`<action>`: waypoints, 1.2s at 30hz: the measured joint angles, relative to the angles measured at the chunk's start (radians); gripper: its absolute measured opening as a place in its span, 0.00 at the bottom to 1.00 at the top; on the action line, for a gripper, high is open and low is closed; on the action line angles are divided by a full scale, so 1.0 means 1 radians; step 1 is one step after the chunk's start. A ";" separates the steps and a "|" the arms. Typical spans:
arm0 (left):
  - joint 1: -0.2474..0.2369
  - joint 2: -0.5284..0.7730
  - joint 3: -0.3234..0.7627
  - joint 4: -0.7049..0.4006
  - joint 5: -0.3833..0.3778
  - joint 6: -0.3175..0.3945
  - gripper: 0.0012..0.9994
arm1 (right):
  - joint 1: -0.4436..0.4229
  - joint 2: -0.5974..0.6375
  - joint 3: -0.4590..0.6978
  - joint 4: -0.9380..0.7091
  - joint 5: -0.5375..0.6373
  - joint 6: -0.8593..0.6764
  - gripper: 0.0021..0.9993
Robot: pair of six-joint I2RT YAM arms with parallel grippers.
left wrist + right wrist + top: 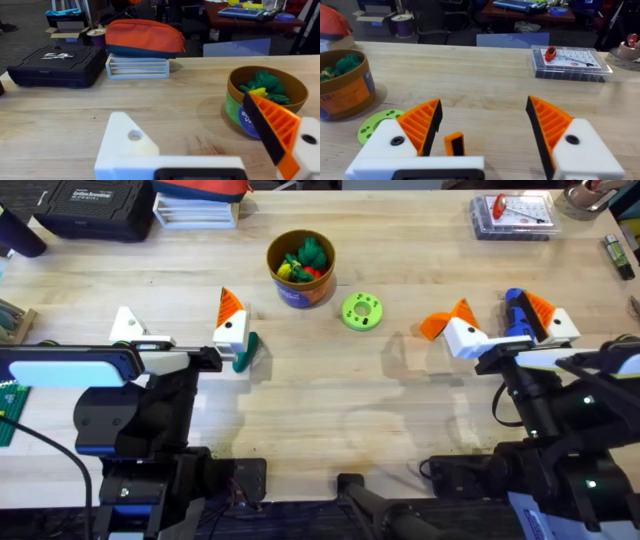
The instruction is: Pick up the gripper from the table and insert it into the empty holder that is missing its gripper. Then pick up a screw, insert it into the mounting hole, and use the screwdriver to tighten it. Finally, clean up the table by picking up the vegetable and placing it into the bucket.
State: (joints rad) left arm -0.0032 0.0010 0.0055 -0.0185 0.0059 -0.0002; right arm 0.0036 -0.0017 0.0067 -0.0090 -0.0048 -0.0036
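My left gripper point(176, 310) stands open at the left of the table. Its outer holder point(125, 326) is bare white, while the inner finger point(230, 315) carries an orange pad. A dark-green vegetable point(245, 352) lies on the table right beside that inner finger. At the right, my right gripper point(500, 310) is open with orange pads on both fingers. A small orange loose gripper piece point(432, 327) lies by its left finger, also seen in the right wrist view point(454, 144). The blue screwdriver point(515, 315) lies beneath that gripper. The orange bucket point(300, 268) holds toy vegetables.
A flat light-green disc point(361, 311) lies right of the bucket. A clear parts case point(512, 216) sits at the back right. A black case point(95, 205), a white tray and an orange pouch point(142, 36) line the back left.
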 joint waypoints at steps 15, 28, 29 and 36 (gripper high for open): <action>0.000 0.000 0.002 -0.012 0.002 0.000 0.99 | 0.000 0.003 0.004 -0.024 0.003 0.022 0.99; 0.000 0.358 0.591 -0.624 0.035 0.117 0.99 | 0.000 0.371 0.543 -0.647 -0.016 0.113 0.99; 0.000 0.421 0.661 -0.696 0.042 0.130 0.99 | 0.000 0.411 0.595 -0.688 -0.018 0.114 0.99; 0.000 0.723 0.876 -0.889 0.105 0.165 0.99 | 0.000 0.621 0.771 -0.827 -0.019 0.117 0.99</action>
State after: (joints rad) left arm -0.0032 0.7245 0.8816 -0.9079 0.1114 0.1650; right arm 0.0036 0.6196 0.7776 -0.8363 -0.0238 0.1131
